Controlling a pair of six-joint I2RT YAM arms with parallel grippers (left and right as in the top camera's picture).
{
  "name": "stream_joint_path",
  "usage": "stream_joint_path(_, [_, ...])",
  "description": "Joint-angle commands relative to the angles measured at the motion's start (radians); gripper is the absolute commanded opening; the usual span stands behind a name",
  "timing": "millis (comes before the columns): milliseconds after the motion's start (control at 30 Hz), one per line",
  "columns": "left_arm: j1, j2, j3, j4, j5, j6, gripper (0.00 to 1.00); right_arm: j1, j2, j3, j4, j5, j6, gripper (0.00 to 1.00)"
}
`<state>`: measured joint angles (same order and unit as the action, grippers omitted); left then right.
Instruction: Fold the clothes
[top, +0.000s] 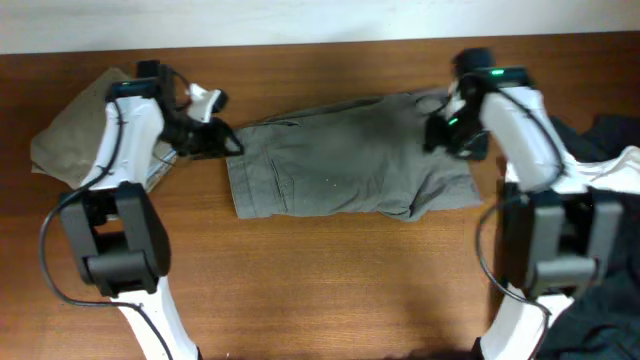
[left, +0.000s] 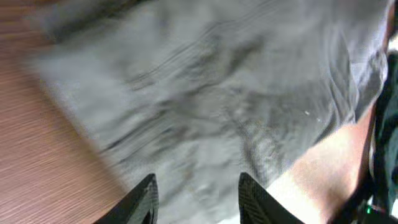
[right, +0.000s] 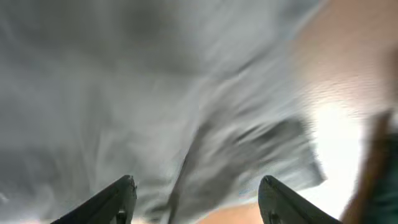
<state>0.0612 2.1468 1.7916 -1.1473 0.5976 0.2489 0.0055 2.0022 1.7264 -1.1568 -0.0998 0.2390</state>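
Observation:
A grey-green pair of shorts (top: 350, 160) lies spread flat across the middle of the wooden table. My left gripper (top: 225, 140) hangs open at the garment's upper left corner; in the left wrist view its two fingers (left: 196, 193) spread over blurred grey cloth (left: 236, 93) with nothing between them. My right gripper (top: 440, 135) hangs open over the garment's upper right part; in the right wrist view its fingers (right: 196, 193) stand wide apart above the grey cloth (right: 137, 93), a seam running between them.
A folded beige garment (top: 70, 135) lies at the far left. Dark clothes (top: 605, 140) are piled at the right edge, with more at the lower right (top: 600, 320). The table's far edge meets a white wall.

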Motion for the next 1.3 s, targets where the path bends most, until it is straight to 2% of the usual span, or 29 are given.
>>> stream_joint_path(0, [-0.09, -0.015, -0.052, 0.0, -0.095, 0.037, 0.43, -0.095, -0.018, 0.006, 0.119, -0.026, -0.079, 0.67])
stream_joint_path(67, [-0.13, -0.015, -0.129, 0.038, -0.107, 0.036, 0.43, -0.126, 0.047, 0.006, 0.181, -0.028, -0.082, 0.65])
stream_joint_path(167, [-0.142, -0.015, -0.291, 0.156, -0.266, -0.038, 0.43, -0.132, 0.158, 0.006, 0.196, -0.129, -0.115, 0.57])
stream_joint_path(200, [-0.136, -0.015, -0.324, 0.182, -0.31, -0.065, 0.39, -0.13, 0.183, 0.006, 0.196, -0.137, -0.119, 0.57])
stream_joint_path(267, [-0.096, -0.015, -0.385, 0.216, -0.418, -0.119, 0.25, -0.129, 0.22, 0.006, 0.177, -0.232, -0.123, 0.46])
stream_joint_path(300, [-0.079, -0.015, -0.385, 0.216, -0.442, -0.125, 0.23, -0.129, 0.223, 0.006, 0.166, -0.256, -0.13, 0.44])
stream_joint_path(367, [0.014, -0.015, -0.365, 0.22, -0.501, -0.148, 0.19, -0.124, 0.222, 0.006, 0.081, -0.263, -0.127, 0.31])
stream_joint_path(433, [0.109, -0.015, -0.314, 0.208, -0.492, -0.146, 0.15, -0.124, 0.218, 0.007, 0.093, -0.267, -0.137, 0.38])
stream_joint_path(467, [0.142, -0.015, -0.283, 0.2, -0.449, -0.128, 0.15, -0.124, 0.212, 0.007, 0.125, -0.322, -0.193, 0.41])
stream_joint_path(533, [0.174, -0.015, -0.216, 0.176, -0.264, -0.074, 0.2, -0.124, 0.209, 0.007, 0.185, -0.57, -0.368, 0.42])
stream_joint_path(600, [0.156, -0.015, -0.168, 0.164, -0.212, -0.072, 0.23, -0.116, 0.209, 0.007, 0.283, -0.739, -0.406, 0.43])
stream_joint_path(667, [0.117, -0.015, -0.165, 0.163, -0.223, -0.071, 0.27, -0.082, 0.211, 0.006, 0.343, -0.729, -0.38, 0.48])
stream_joint_path(767, [0.06, -0.015, -0.165, 0.169, -0.29, -0.071, 0.32, 0.014, 0.225, 0.006, 0.364, -0.484, -0.301, 0.61])
stream_joint_path(833, [0.034, -0.015, -0.165, 0.169, -0.334, -0.071, 0.34, 0.067, 0.24, 0.006, 0.378, -0.412, -0.3, 0.63])
stream_joint_path(867, [0.026, -0.015, -0.165, 0.169, -0.347, -0.071, 0.34, 0.083, 0.245, 0.006, 0.38, -0.356, -0.269, 0.61])
stream_joint_path(933, [0.022, -0.015, -0.167, 0.169, -0.359, -0.071, 0.34, 0.091, 0.25, 0.006, 0.393, -0.237, -0.23, 0.34])
stream_joint_path(967, [0.022, -0.015, -0.167, 0.169, -0.36, -0.071, 0.34, 0.084, 0.246, 0.008, 0.394, -0.236, -0.23, 0.22])
stream_joint_path(1000, [0.022, -0.015, -0.168, 0.17, -0.36, -0.071, 0.35, 0.063, 0.234, 0.014, 0.386, -0.235, -0.23, 0.06])
stream_joint_path(1067, [0.022, -0.015, -0.168, 0.17, -0.389, -0.071, 0.35, -0.021, 0.191, 0.038, 0.364, -0.24, -0.171, 0.04])
stream_joint_path(1133, [0.022, -0.015, -0.168, 0.171, -0.397, -0.071, 0.35, -0.087, 0.158, 0.042, 0.356, -0.357, -0.18, 0.04])
stream_joint_path(1167, [0.022, -0.015, -0.167, 0.171, -0.397, -0.071, 0.35, -0.099, 0.157, 0.042, 0.346, -0.424, -0.183, 0.13])
stream_joint_path(1200, [0.022, -0.015, -0.168, 0.174, -0.397, -0.071, 0.35, -0.096, 0.165, 0.042, 0.33, -0.505, -0.234, 0.41])
stream_joint_path(1233, [0.022, -0.015, -0.167, 0.182, -0.397, -0.071, 0.35, -0.074, 0.173, 0.037, 0.327, -0.517, -0.255, 0.53])
stream_joint_path(1267, [0.022, -0.015, -0.168, 0.186, -0.397, -0.071, 0.35, -0.05, 0.184, 0.035, 0.332, -0.513, -0.261, 0.55])
